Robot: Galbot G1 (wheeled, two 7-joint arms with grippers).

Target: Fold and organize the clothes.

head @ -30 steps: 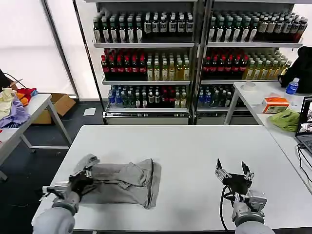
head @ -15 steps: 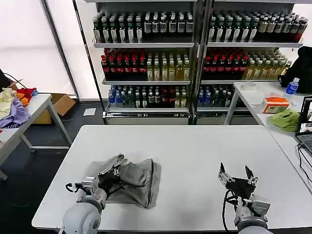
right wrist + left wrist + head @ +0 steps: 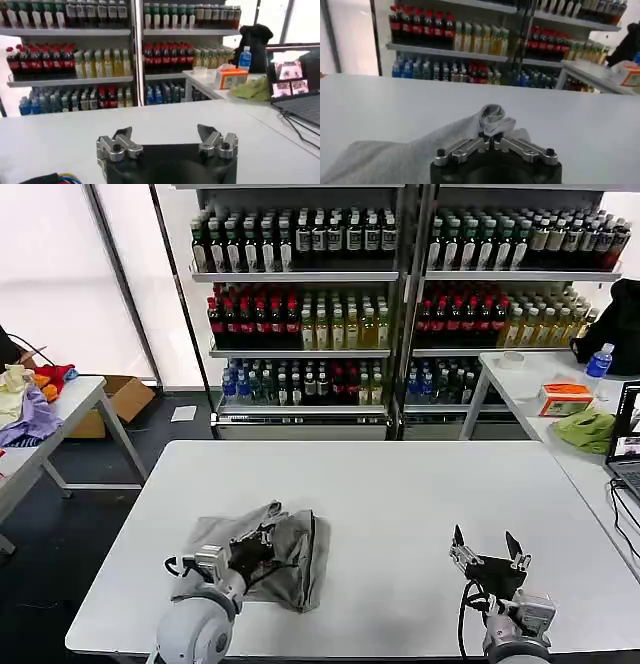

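Now left gripper [image 3: 262, 536] has carried pinched sleeve edge of grey T-shirt [image 3: 295, 556] rightward across shirt body, fingers clamped on bunched cloth [image 3: 492, 120]. Shirt sits left of centre on white table [image 3: 400, 494], narrower than second ago. Fold looks half done. Right gripper [image 3: 490, 550] idles spread wide, near front edge.

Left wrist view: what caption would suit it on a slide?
Left gripper, fingers shut on a bunched fold of the grey T-shirt, above the white table.
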